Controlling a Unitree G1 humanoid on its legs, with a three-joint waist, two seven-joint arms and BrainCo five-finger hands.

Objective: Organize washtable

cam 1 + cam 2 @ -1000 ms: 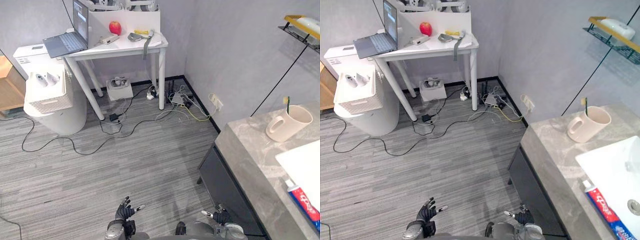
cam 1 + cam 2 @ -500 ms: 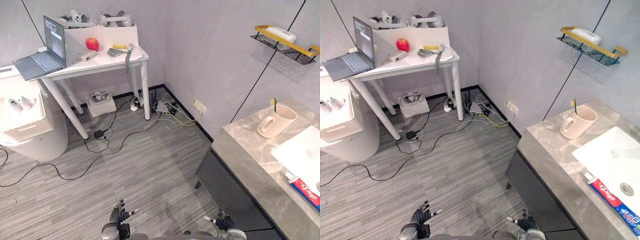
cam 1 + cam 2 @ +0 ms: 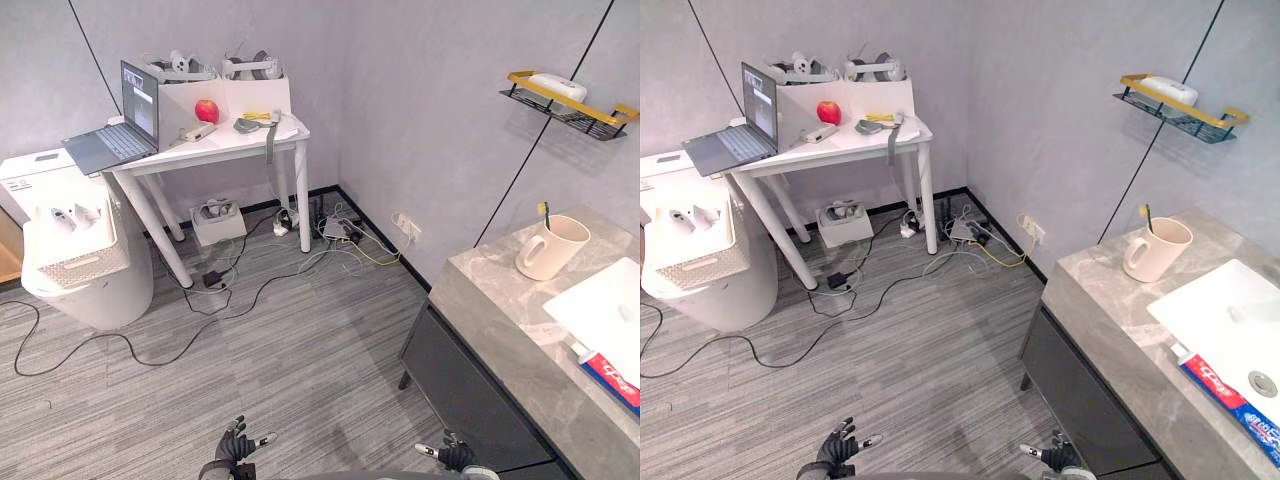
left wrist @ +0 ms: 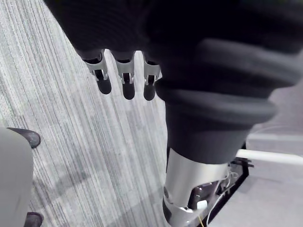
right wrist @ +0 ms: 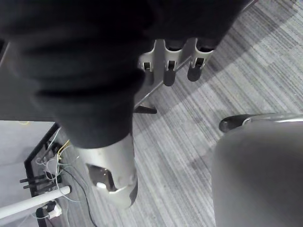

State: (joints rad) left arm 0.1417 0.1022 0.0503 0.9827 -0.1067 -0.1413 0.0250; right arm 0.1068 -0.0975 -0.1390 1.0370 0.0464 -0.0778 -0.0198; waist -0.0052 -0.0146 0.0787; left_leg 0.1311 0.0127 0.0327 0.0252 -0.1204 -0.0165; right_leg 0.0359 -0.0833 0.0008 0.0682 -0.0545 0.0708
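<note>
While both hands hung low and empty, the step in hand read as the approach to the washstand, with no grasp yet begun. The left hand showed at 6 o'clock of the head view, its fingers straight and released over the striped floor. The right hand, at 5 o'clock, was likewise released and held nothing, close by the dark cabinet front under the grey marble desk.

The task's things sat on that desk at 3 to 4 o'clock. A cream mug with a toothbrush stood upright near the wall, and a white basin lay beside it. A red-and-blue toothpaste tube lay along the basin's near edge, though whether on rim or stone could not be told. A wire wall shelf hung at 2 o'clock.

Doing this well probably meant squaring up to the desk first. Both hands should then rise above its edge before reaching in, so the fingers cleared the stone. The right hand seemed the nearer one for the tube, and the mug needed keeping upright.
</note>
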